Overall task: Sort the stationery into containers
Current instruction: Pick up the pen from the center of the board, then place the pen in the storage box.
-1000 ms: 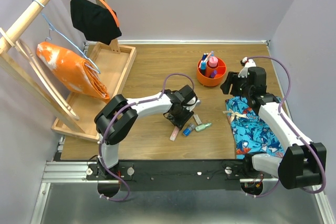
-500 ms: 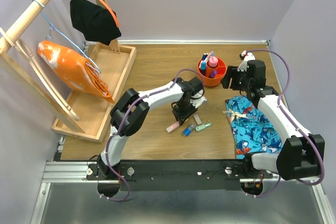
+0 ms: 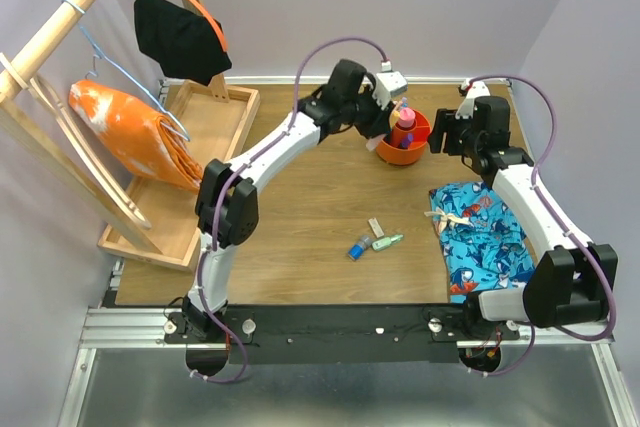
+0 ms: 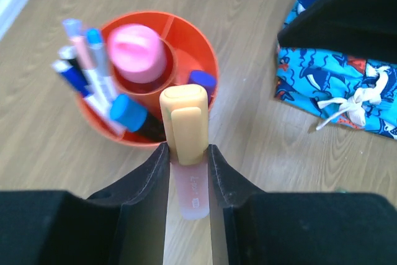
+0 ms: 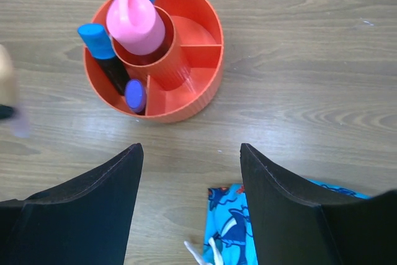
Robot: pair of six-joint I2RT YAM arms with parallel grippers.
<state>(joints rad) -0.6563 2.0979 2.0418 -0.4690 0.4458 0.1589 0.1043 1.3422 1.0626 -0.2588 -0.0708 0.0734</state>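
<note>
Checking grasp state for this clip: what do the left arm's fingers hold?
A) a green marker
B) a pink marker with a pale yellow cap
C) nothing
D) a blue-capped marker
B: in the left wrist view, the left gripper has its fingers pressed on either side of the pink marker, whose pale yellow cap points toward the orange pot.

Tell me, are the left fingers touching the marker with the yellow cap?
Touching. The left wrist view shows both fingers pressed against the marker, with no gap on either side.
</note>
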